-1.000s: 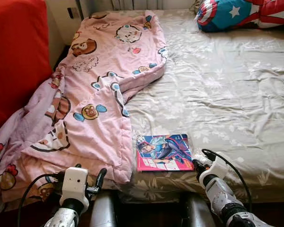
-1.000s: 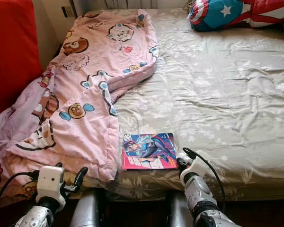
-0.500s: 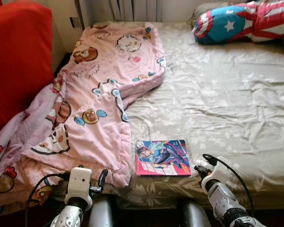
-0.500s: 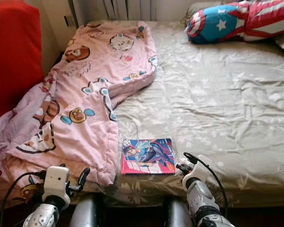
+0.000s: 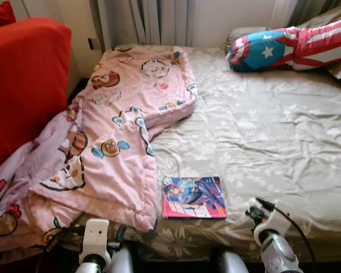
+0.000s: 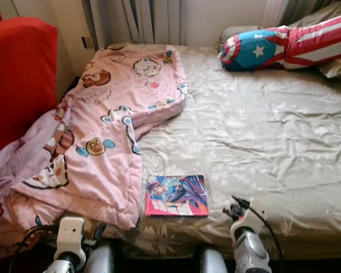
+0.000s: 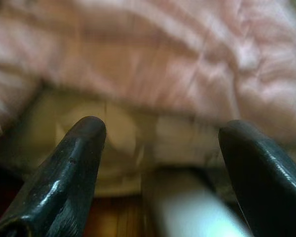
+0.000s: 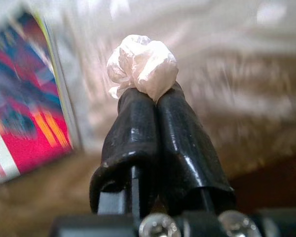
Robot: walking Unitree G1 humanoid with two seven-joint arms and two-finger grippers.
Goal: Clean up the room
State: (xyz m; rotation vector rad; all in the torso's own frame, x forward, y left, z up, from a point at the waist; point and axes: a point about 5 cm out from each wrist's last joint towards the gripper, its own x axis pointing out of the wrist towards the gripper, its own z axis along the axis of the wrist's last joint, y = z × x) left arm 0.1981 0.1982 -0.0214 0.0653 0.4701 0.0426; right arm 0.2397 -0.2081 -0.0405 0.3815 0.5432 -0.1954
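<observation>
While the right claw point(image 8: 145, 94) clenches a crumpled white tissue wad point(image 8: 142, 64) at lower right, the left claw point(image 7: 163, 143) gapes released near the pink cartoon-print quilt point(image 5: 111, 142).

Soft, even daylight fills the head views, brightest at the far end near the pale grey curtains point(image 5: 159, 20) and fading toward the near edge. The creased grey floral bedsheet point(image 5: 261, 136) shows gentle shading in its folds, with no hard shadows or glare. The strip below the mattress is dark. Both head views are fairly sharp. The left wrist view is dim and strongly blurred: the pink cartoon-print quilt point(image 7: 163, 54) is smeared. The right wrist view is brighter; the crumpled white wad point(image 8: 142, 65) is sharp, while the bright magazine cover point(image 8: 24, 123) behind blurs.
</observation>
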